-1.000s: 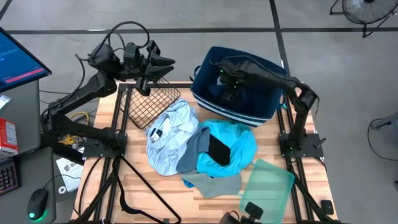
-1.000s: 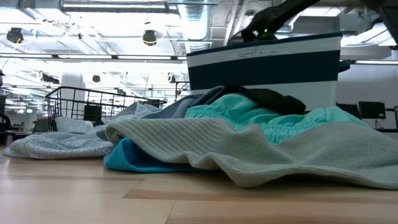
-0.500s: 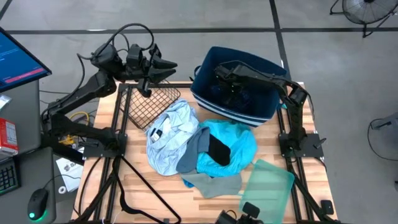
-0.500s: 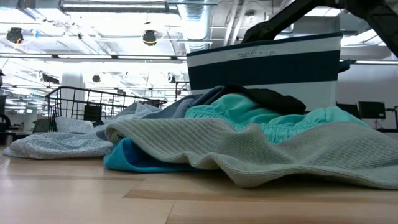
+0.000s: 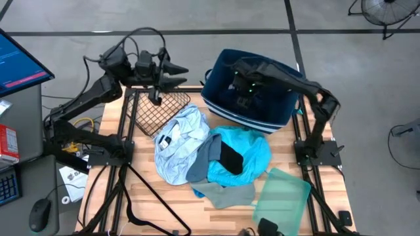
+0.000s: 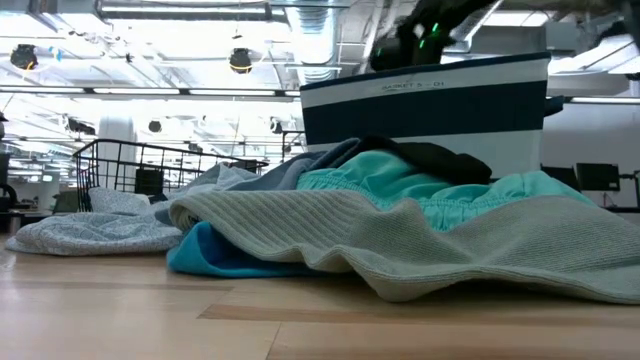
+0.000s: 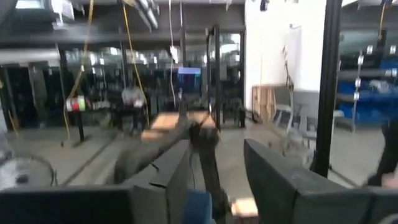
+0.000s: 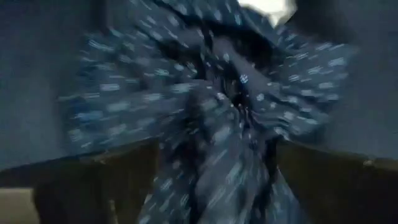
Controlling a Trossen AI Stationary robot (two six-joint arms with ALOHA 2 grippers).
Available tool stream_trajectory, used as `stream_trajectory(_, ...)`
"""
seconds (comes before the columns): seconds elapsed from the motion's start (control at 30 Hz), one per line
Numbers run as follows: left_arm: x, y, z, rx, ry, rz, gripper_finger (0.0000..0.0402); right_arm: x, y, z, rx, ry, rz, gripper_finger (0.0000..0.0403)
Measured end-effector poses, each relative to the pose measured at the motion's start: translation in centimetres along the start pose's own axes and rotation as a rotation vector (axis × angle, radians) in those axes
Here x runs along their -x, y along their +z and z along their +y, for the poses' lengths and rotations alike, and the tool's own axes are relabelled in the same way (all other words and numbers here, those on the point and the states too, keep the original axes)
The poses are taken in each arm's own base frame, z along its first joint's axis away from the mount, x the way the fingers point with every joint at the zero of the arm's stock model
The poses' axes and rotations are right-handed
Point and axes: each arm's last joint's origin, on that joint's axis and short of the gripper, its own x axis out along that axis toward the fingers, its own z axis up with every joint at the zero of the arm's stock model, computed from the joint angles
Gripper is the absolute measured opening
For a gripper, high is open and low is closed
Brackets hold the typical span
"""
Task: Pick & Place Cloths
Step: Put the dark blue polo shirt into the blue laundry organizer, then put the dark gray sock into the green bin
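Inside the navy bin (image 5: 275, 115) at the table's far right lies the dark navy patterned cloth (image 8: 211, 106), bunched up. My right gripper (image 5: 241, 92) hangs open just over it, pointing down, one finger on either side of the bunch. A heap lies mid-table: the pale blue-white cloth (image 5: 178, 141), the turquoise cloth (image 5: 252, 147) with the small black cloth (image 5: 231, 158) on it, and the grey cloth (image 5: 223, 191) at the near side. My left gripper (image 5: 184, 75) is raised over the far left corner, level, open and empty. My right gripper stands open above the patterned cloth's bunched top (image 8: 217, 93), which rests in the bin. The view is blurred, so I cannot tell whether either finger touches the cloth.
A black wire basket (image 5: 157, 108) stands at the far left, under my left arm, with the pale cloth's edge against it. A translucent green tray (image 5: 283, 193) sits at the near right corner. Bare wood shows along the near left of the table (image 5: 141, 196).
My right gripper has risen over the bin; in the low view its hand now shows above the bin's rim. My left gripper has tipped its fingers down a little while staying over the far left corner. The heap of cloths has kept still.
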Motion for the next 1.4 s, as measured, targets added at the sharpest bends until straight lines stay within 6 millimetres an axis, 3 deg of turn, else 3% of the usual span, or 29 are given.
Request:
stream_trajectory(0.27, -0.9, -3.5, -1.6, 0.094, -0.039, 0.295, 0.0235, 11.2, -4.0, 0.5, -0.069, -0.024, -0.306, 0.0322)
stream_trajectory(0.43, -2.1, -7.3, -3.2, 0.106, 0.026, 0.455, 0.0252, 16.0, -7.3, 1.2, -0.127, -0.009, -0.463, 0.0318)
stream_trajectory(0.57, -2.3, -11.4, -4.7, 0.098, 0.115, 0.58, 0.0248, 18.5, -9.5, 1.9, -0.165, 0.021, -0.551, 0.0318)
stream_trajectory(0.77, -2.2, -16.6, -6.8, 0.145, 0.172, 0.639, 0.0239, 20.5, -11.7, 2.6, -0.174, 0.057, -0.629, 0.0317)
stream_trajectory(1.0, -2.1, -20.5, -8.4, 0.105, 0.287, 0.518, 0.0233, 20.9, -12.0, 2.8, -0.165, 0.062, -0.642, 0.0317)
stream_trajectory(1.4, -5.2, -28.2, -9.7, 0.133, 0.32, 0.647, 0.023, 20.5, -12.0, 2.9, -0.153, 0.059, -0.605, 0.0317)
